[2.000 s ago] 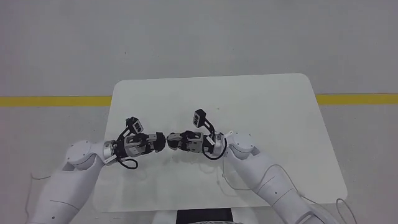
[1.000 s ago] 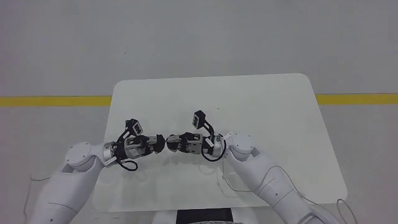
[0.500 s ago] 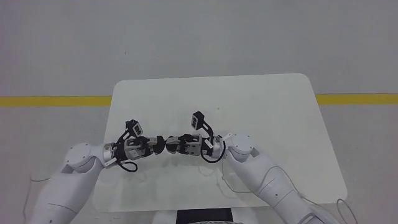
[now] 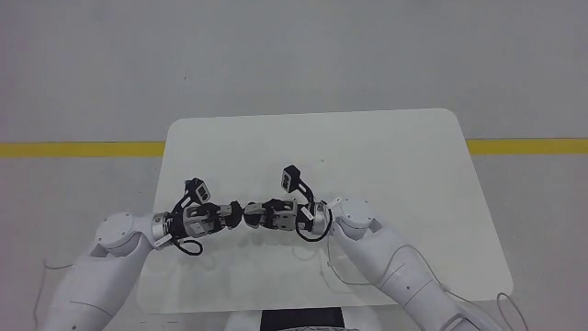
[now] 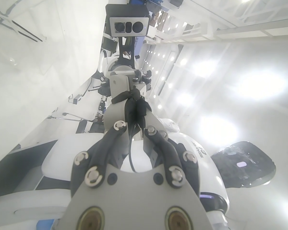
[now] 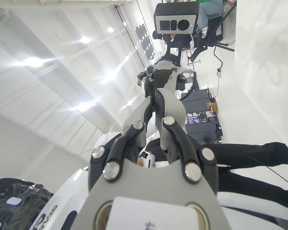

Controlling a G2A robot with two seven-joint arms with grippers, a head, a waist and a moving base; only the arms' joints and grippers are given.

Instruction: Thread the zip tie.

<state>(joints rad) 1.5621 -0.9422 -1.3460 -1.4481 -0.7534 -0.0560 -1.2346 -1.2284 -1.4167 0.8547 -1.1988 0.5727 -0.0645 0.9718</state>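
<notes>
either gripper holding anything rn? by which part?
Left gripper pinches the black zip tie at its fingertips, the strand trailing back toward the wrist; which end, cannot tell. Right gripper: shut, hold unclear.

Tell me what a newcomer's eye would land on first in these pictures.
First come the left gripper and the right gripper, set tip to tip over the near part of the white table. Next, in the left wrist view, a thin black strand, probably the zip tie, runs down from between that gripper's closed fingers.
</notes>
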